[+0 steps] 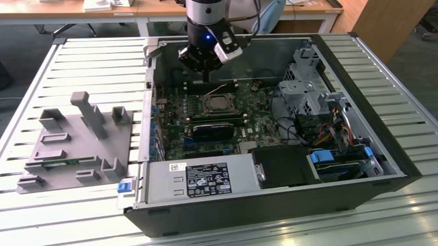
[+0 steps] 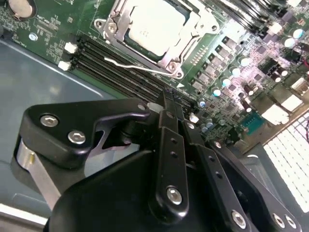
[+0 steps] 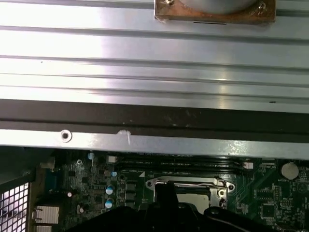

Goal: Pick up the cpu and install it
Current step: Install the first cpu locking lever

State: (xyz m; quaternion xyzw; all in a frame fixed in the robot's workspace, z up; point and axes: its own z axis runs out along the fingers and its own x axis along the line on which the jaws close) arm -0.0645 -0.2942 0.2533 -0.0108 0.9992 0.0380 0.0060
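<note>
Computer case [image 1: 383,169] lies open on the slatted table [image 1: 82,66], our arm reaching inside. We see our gripper [image 2: 170,104] pinched closed and empty above the memory slots [image 2: 120,72]. Just beside them the cpu [image 2: 154,24] sits in its socket [image 2: 111,24].

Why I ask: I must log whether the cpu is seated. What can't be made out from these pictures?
- First wrist view: the pincer hides part of the cpu and its socket frame.
- Second wrist view: the picture's edge cuts off part of the cpu.
- Exterior view: too small to tell whether the cpu sits flat.
</note>
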